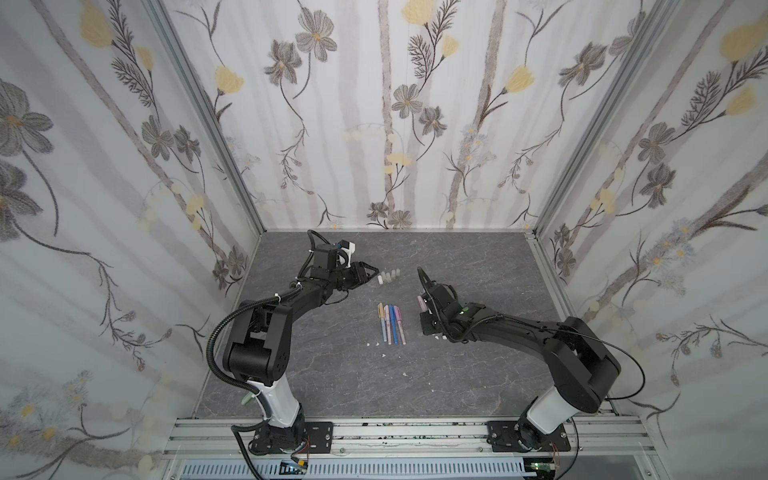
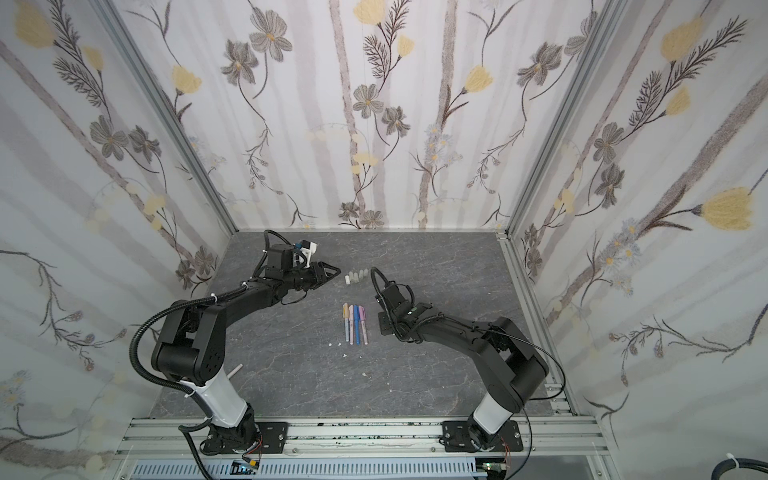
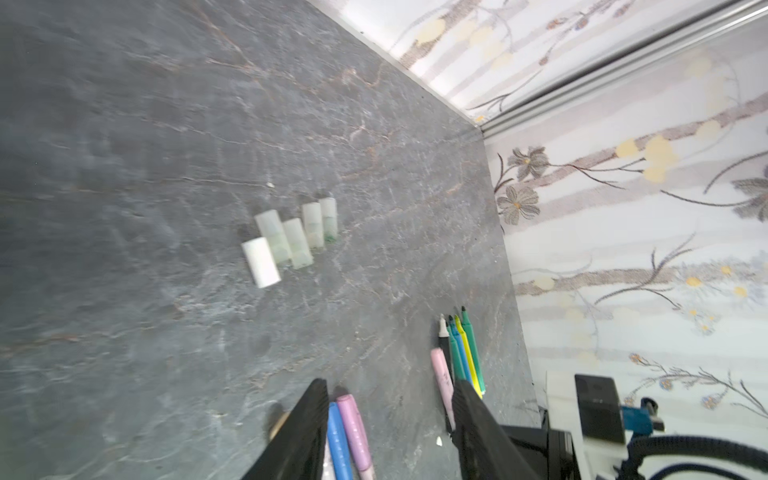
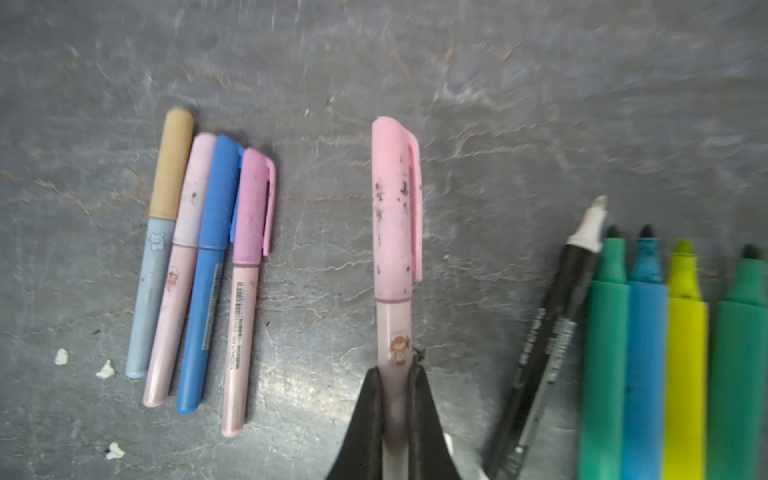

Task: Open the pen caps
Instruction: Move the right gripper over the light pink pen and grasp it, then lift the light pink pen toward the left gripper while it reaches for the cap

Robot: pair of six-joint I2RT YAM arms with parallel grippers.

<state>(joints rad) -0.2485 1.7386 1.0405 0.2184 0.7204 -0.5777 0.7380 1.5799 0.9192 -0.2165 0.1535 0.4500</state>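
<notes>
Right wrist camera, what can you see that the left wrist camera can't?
Only right wrist: the blue-grey barrel of the tan-capped pen. Only left wrist: five loose caps and the open left gripper. Both: the right gripper holding the pink pen, the uncapped markers, the capped blue pen and purple-capped pen.

You face a grey slate-patterned tabletop (image 1: 357, 390), veined with pale and rusty lines. Floral-papered walls (image 1: 353, 124) rise behind it and at both its sides, joined by aluminium corner posts (image 1: 208, 116). An aluminium rail (image 1: 407, 432) borders its near edge.
</notes>
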